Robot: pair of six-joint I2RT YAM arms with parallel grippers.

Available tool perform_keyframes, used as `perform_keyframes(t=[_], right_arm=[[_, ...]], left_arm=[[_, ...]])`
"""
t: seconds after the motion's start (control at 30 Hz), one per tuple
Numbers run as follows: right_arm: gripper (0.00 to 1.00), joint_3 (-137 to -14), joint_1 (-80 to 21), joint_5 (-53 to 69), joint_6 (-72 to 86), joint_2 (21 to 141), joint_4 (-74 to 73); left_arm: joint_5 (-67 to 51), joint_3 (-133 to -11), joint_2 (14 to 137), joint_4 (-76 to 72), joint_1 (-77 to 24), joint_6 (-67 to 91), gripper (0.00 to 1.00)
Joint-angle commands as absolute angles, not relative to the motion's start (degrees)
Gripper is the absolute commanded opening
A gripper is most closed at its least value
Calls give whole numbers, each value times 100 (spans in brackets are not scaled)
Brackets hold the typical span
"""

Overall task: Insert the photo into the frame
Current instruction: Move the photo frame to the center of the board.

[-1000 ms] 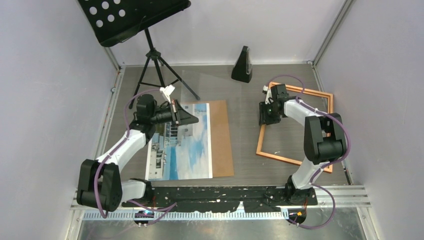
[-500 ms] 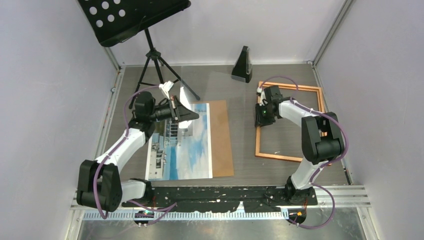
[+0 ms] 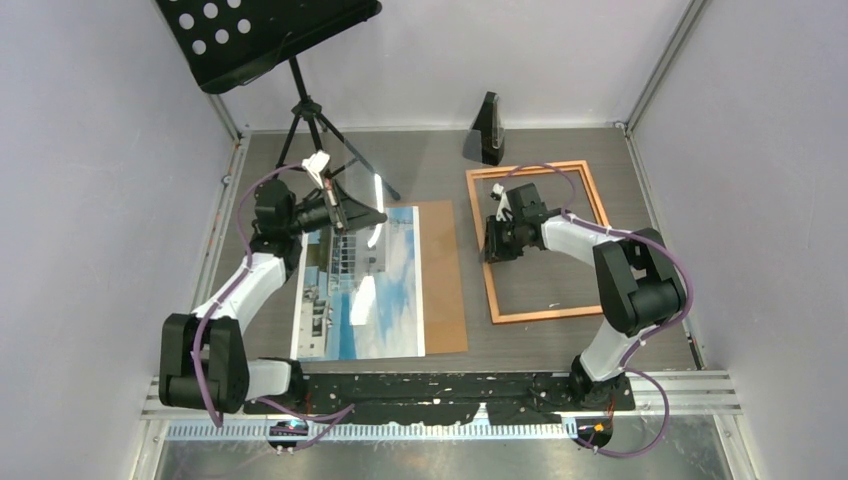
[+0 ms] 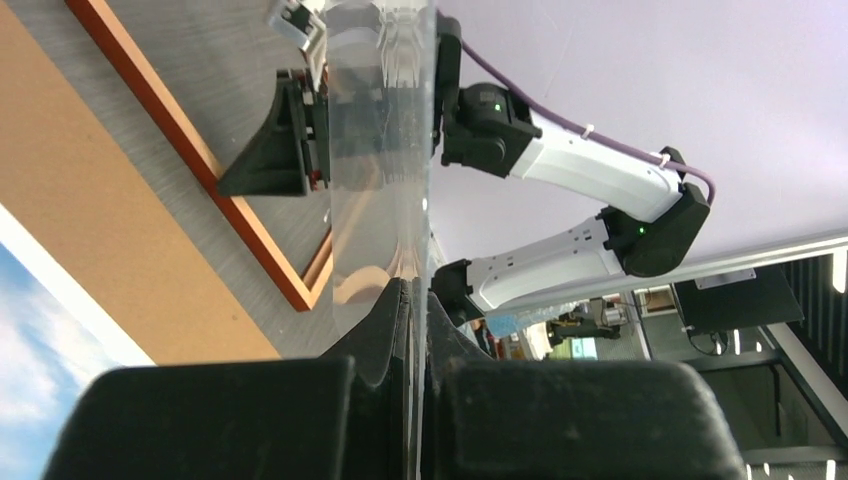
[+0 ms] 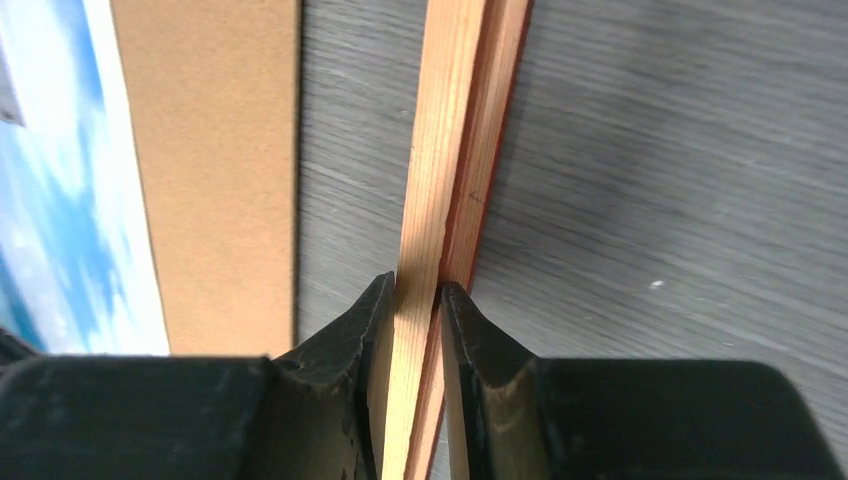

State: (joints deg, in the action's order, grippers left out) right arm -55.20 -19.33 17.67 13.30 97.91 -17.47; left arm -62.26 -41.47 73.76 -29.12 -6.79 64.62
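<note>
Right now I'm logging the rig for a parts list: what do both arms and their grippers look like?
The left arm and right arm match: white links, bulky black joints, a purple cable looped alongside each. Small green lights show on the right arm's joints. The left gripper and right gripper are matte black with tapered fingers.

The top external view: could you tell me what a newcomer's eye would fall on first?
The blue-sky photo lies on a brown backing board at left centre. Right of it is the copper frame, its left rail pinched by the right gripper. The left gripper holds a clear pane on edge above the photo's far end.
</note>
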Motion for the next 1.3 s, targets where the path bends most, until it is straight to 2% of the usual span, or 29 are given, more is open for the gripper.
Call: perform_keyframes(t=[0.0,0.37,0.67,1.27], right_arm=[[5,-5149,-2086,2356,2160,9561,-1272],[5,-4493,-2235,2262,3568,8931,-218],[6,-4447,-2315,2158,4192,9125,442],[6,-4599,-2345,1669,3979,9374,439]], left_arm=[[-6505,-4378,7274,-3347,-321,6532,0],[-6497,-4439,7030,-2786,-88,6035,0],[-6478,-4350,6957,-2813,-86,5986,0],[-6547,-4292,6869,-2917,-78,6043,0]])
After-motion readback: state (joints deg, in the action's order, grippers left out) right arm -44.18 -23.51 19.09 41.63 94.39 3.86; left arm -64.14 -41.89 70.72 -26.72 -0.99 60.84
